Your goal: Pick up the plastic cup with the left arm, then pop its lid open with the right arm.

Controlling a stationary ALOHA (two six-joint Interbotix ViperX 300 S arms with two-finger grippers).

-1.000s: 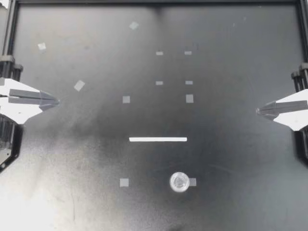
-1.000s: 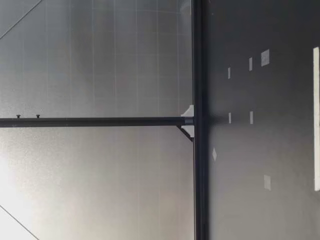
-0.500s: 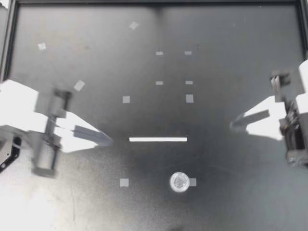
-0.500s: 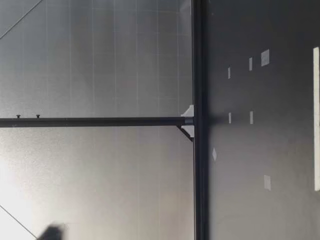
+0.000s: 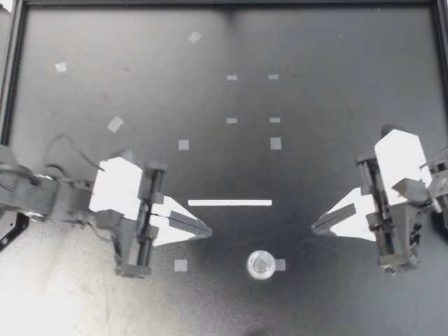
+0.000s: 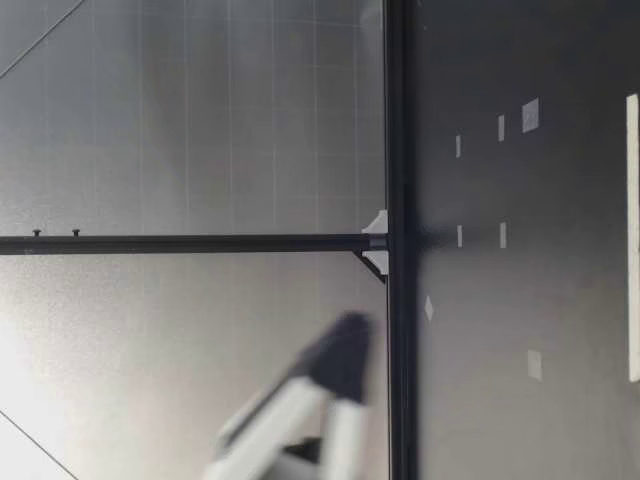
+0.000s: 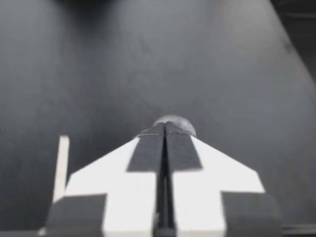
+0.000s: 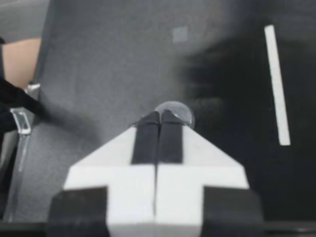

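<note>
- Left claw [image 5: 208,231]: fingers pressed together, holding nothing.
- Right claw [image 5: 313,227]: also closed and empty.
- Small clear round cup [image 5: 261,264]: between the two tips, towards the near edge of the matte black worktop [image 5: 336,84], touching a grey tape square [image 5: 280,264].
- White strip [image 5: 229,203]: flat, just beyond the cup.

Low view: a gripper [image 6: 340,358] is showing blurred, base getting cut off. Wrist views: clear cup [image 7: 174,121] [image 8: 175,110] is hiding partly behind fingertips [image 7: 152,132], at 12 o'clk.
</note>
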